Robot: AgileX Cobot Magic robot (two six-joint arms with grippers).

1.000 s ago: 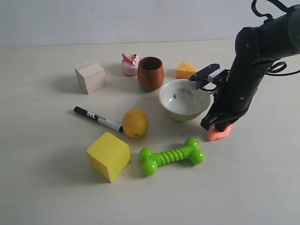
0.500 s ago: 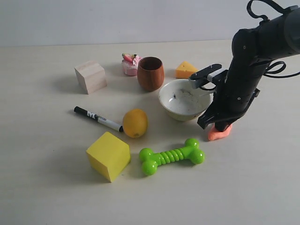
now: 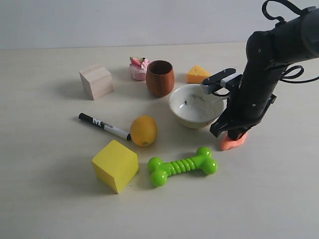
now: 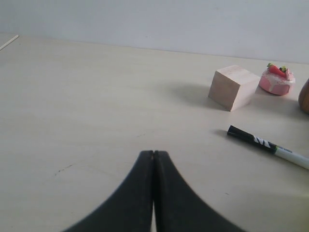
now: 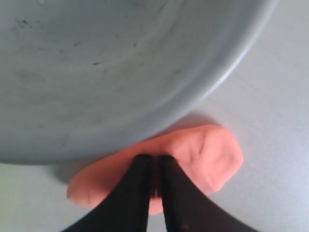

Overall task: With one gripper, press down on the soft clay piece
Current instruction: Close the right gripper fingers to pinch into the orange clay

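Now one clay lump [image 3: 235, 143] lies on the table [image 3: 50, 199], beside the single bowl [image 3: 195, 121]. The right gripper [image 5: 154, 162] rests on the lump, jaws slightly apart, gripping nothing. The left gripper [image 4: 153, 155] is held above the table, closed on nothing. Two cubes, wooden [image 3: 95, 81] and yellow [image 3: 115, 165]; one lemon [image 3: 143, 130]; one marker [image 3: 103, 125].
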